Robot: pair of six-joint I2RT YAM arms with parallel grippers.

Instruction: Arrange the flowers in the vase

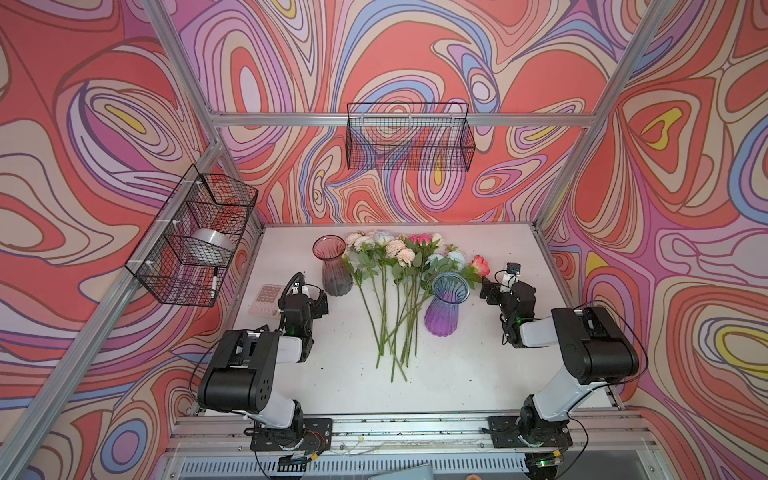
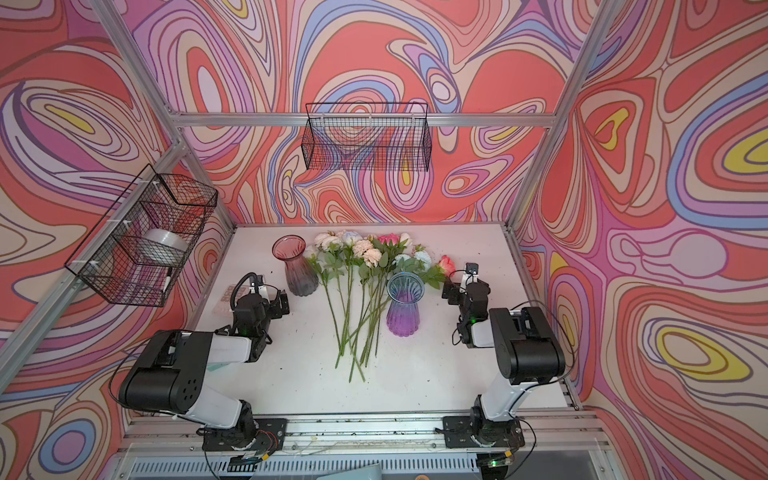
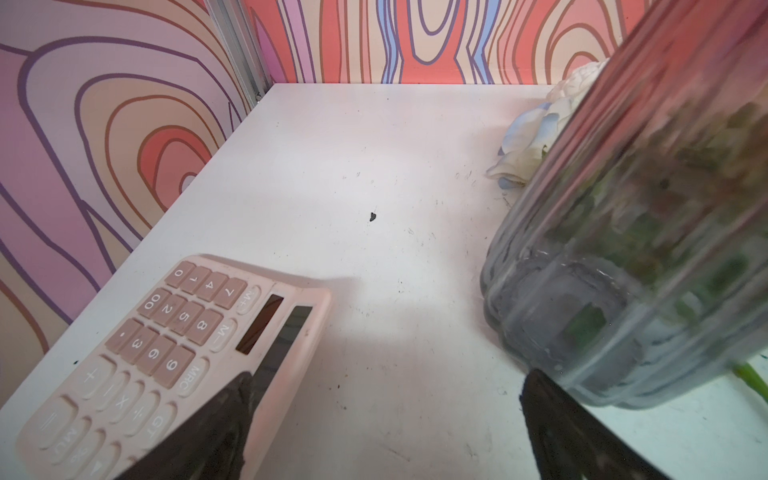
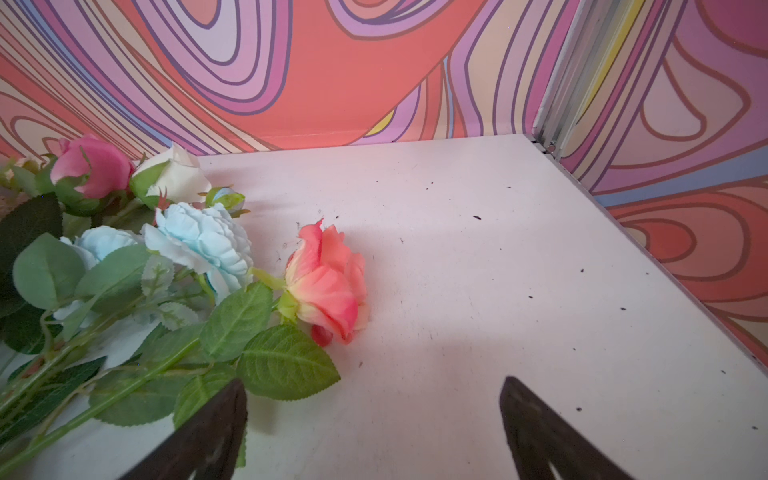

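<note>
Left claw (image 3: 386, 374), right claw (image 4: 370, 382) agape, empty; flowers (image 1: 395, 251) beside red vase (image 1: 332, 270), purple vase (image 1: 442, 316); tape (image 1: 212, 249) in basket (image 1: 174, 286).

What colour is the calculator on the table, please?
The calculator is pale pink, clearest in the left wrist view.

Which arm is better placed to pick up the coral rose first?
The right arm, probably. Its open jaws sit just beside the coral rose, at the bunch's right edge. The left arm is beyond the other flowers, by the red vase.
</note>
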